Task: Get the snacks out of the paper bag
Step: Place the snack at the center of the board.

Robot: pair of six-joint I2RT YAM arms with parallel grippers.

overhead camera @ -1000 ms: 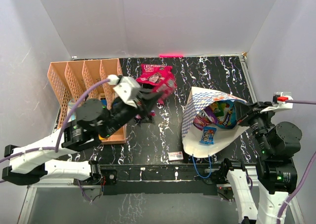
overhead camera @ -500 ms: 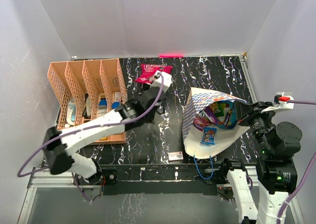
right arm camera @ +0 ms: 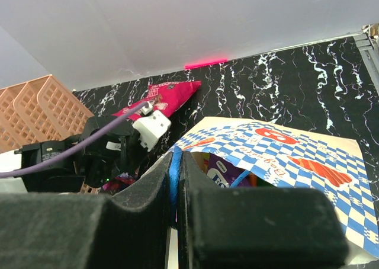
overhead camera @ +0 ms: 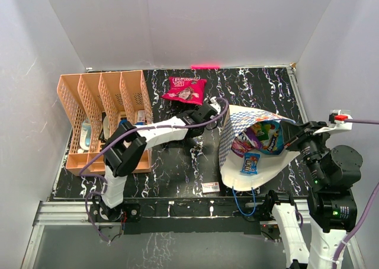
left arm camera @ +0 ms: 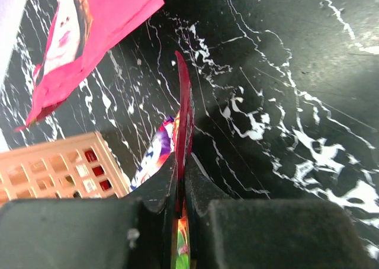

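Observation:
The paper bag (overhead camera: 234, 127), blue-and-white checkered, lies at the right with its cream mouth open. Inside it are snacks, among them a blue packet (overhead camera: 251, 162) and a purple one (overhead camera: 260, 134). My right gripper (overhead camera: 291, 140) is shut on the bag's blue cord handle (right arm camera: 175, 162) at the rim. A magenta-pink packet (overhead camera: 185, 89) lies flat at the back middle. My left gripper (overhead camera: 196, 121) is low over the table just left of the bag. It is shut on the thin edge of a red, purple and orange packet (left arm camera: 183, 103), held upright on edge.
A peach-orange divider rack (overhead camera: 95, 103) with small items stands at the left, and shows in the left wrist view (left arm camera: 53, 168). A small white flat box (overhead camera: 211, 187) lies near the front edge. White walls close in the black marbled table (overhead camera: 260, 85).
The left gripper let the magenta-pink packet lie at the back, then moved down toward the table. The right arm and the bag have not moved.

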